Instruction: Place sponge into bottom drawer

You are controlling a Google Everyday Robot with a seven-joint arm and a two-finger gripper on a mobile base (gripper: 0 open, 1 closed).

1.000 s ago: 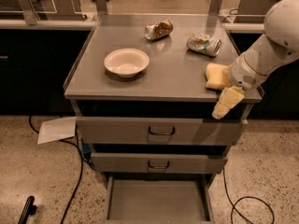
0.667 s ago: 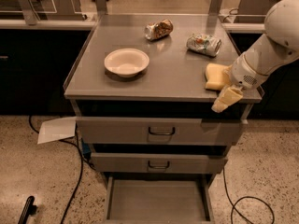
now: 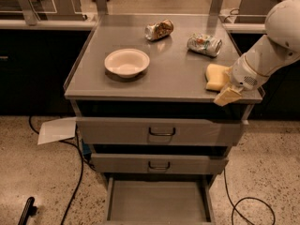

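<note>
The pale yellow sponge [image 3: 215, 77] lies on the grey cabinet top [image 3: 173, 74] near its right front corner. My gripper [image 3: 226, 92], on the white arm coming in from the upper right, is right beside the sponge at the front edge of the top, touching or almost touching its right side. The bottom drawer [image 3: 157, 201] is pulled out below and its flat grey floor is bare.
A white bowl [image 3: 126, 62] sits left of centre on the top. Two crushed cans lie at the back. Two upper drawers with dark loop handles [image 3: 161, 131] are slightly out. A paper sheet [image 3: 56, 130] and cables lie on the floor.
My gripper has stayed at the front edge of the top. The sponge has stayed where it was.
</note>
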